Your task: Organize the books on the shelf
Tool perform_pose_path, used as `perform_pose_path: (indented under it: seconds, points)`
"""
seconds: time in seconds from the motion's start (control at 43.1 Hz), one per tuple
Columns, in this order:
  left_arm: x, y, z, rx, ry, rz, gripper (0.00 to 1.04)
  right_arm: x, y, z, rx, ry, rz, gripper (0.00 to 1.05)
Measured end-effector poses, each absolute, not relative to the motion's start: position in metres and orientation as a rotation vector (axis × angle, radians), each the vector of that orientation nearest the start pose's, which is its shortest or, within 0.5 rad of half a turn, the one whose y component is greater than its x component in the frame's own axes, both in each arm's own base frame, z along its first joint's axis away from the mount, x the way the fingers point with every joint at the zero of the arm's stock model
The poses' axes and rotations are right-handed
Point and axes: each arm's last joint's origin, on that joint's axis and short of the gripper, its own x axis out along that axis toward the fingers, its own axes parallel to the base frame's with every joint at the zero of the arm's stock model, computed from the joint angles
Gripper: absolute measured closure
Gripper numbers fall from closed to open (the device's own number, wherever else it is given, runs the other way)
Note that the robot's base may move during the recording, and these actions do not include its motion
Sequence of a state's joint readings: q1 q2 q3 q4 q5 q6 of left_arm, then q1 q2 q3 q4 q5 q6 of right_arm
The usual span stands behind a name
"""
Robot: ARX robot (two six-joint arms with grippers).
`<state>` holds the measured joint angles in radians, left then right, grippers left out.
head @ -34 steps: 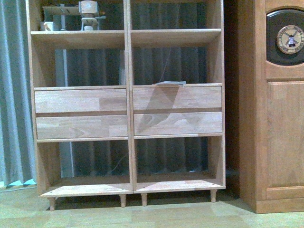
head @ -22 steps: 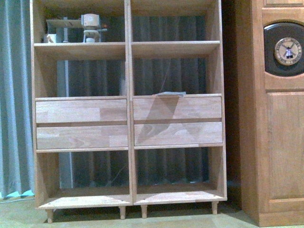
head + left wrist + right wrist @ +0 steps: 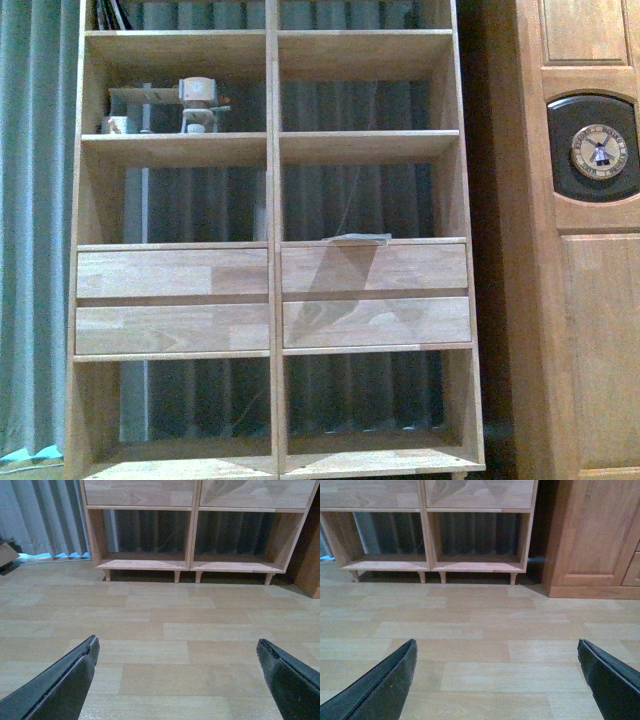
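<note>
1. At the left wall of the top left compartment of the shelf [image 3: 273,200], a few books [image 3: 108,13] lean, cut off by the picture's edge.
2. On the front edge of the board over the right drawers [image 3: 375,268] lies a thin pale thing [image 3: 360,238]; I cannot tell what it is.
3. Beside the shelf's right side stands a darker cabinet [image 3: 590,330].
4. Over the floor [image 3: 160,615], the left gripper [image 3: 176,641] and the right gripper [image 3: 496,642] are both spread wide and hold nothing.
</note>
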<state>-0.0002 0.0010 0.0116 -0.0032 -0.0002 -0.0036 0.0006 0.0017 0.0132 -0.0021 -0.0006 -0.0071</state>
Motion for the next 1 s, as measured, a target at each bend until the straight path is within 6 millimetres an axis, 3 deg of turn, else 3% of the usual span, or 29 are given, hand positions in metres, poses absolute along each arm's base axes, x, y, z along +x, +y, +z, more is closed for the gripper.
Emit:
perform_pose_path:
  seconds: [0.999]
  points:
    - [0.0970, 0.0000, 0.1671, -0.004, -0.008, 0.000, 0.07, 0.0970, 0.0001, 0.1677, -0.007, -0.009, 0.001, 0.07]
